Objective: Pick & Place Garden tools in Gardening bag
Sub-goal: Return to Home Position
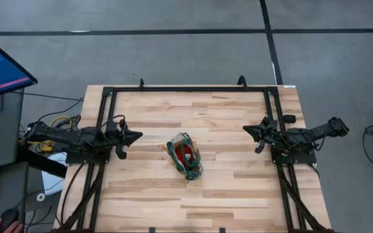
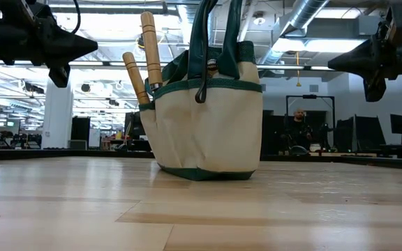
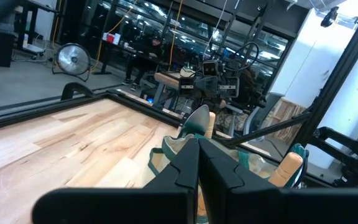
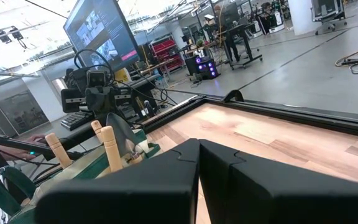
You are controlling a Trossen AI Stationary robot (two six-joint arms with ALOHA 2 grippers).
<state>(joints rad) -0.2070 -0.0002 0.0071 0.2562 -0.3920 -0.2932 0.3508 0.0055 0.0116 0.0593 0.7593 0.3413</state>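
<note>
Two grippers hang above the table, and neither has hold of anything. The left gripper has its fingers pressed tight together, with no gap between them. The right gripper is the same, its fingers closed flat against each other on nothing.

The gardening bag stands upright on the wood between the two sets of fingertips, a little nearer the front edge than they are and well apart from both. Seen from table height, its straps reach higher than the fingers. Two wooden handles stick up out of the bag's side pocket, one taller and nearly upright, the other shorter and leaning outward. From above, something red shows inside the bag's open mouth.
</note>
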